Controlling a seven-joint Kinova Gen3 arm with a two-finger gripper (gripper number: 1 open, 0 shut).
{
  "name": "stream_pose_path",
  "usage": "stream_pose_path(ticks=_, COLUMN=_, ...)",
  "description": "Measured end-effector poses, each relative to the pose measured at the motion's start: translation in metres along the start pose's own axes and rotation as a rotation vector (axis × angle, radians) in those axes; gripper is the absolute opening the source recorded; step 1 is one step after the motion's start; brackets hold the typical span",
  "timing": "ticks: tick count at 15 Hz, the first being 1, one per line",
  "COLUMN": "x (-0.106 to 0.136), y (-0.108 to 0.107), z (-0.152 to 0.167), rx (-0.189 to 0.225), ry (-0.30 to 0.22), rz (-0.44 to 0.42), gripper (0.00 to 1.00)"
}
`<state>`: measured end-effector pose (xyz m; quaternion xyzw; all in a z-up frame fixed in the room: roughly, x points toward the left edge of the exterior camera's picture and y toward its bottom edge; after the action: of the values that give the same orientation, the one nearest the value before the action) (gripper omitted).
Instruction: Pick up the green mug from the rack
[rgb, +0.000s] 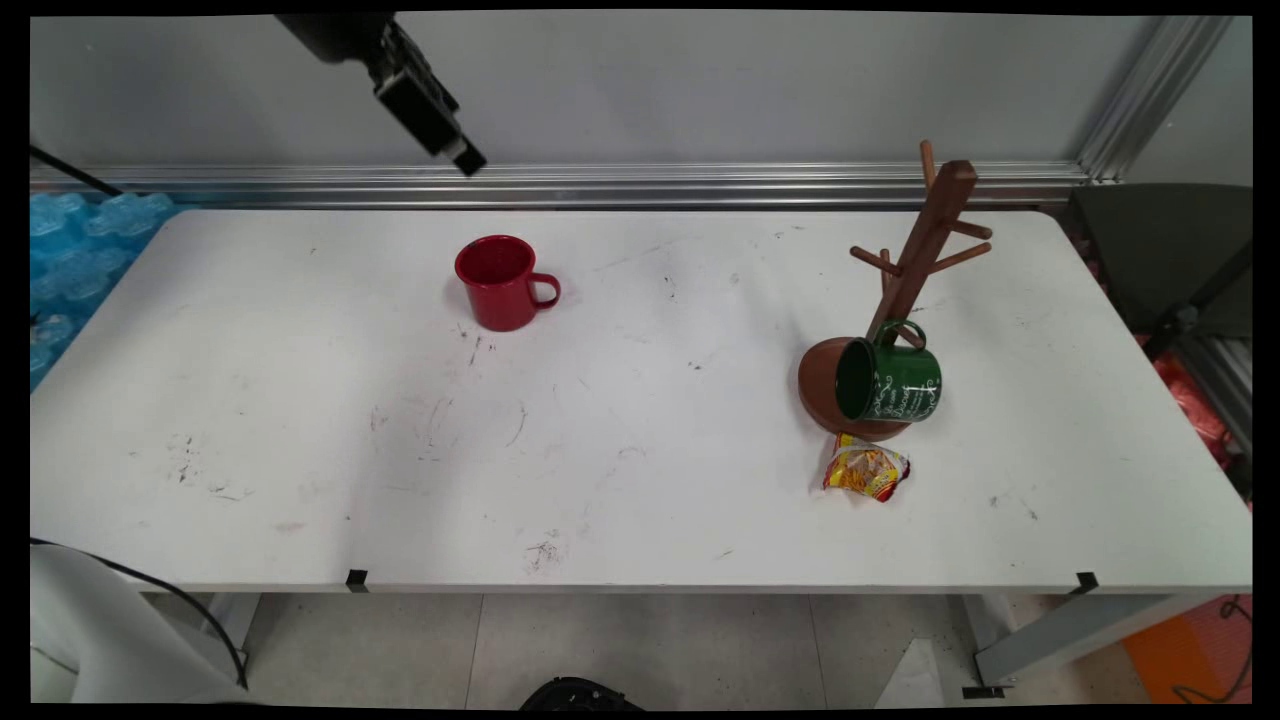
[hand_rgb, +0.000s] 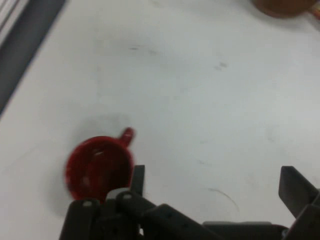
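Faintly, unreadable white script on green mug (rgb: 893, 381)

Lab: scuffed white table (rgb: 300, 400), aluminium framing (rgb: 700, 183).

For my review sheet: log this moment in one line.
end effector open, raised, empty | nearest: red mug upright | green mug hanging on mug tree | snack packet beside

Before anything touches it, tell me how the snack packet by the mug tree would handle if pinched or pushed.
The snack packet looks crinkled and puffy, so it is probably light and would crumple rather than stay stiff. Its glossy wrapper may slip in a pinch. Lying flat beside the mug tree's base, it should slide rather than roll or tip.
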<state>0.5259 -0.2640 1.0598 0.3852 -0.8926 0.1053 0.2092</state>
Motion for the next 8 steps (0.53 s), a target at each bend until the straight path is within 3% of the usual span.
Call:
stream_pose_path(ticks=5, x=0.004, y=0.029, z=0.02, rx=-0.122, ry=-0.018, rz=0.134, gripper=1.0)
stream_pose_path(ticks=8, x=0.009, y=0.043, z=0.037, rx=-0.162, ry=-0.018, rz=0.159, gripper=1.0)
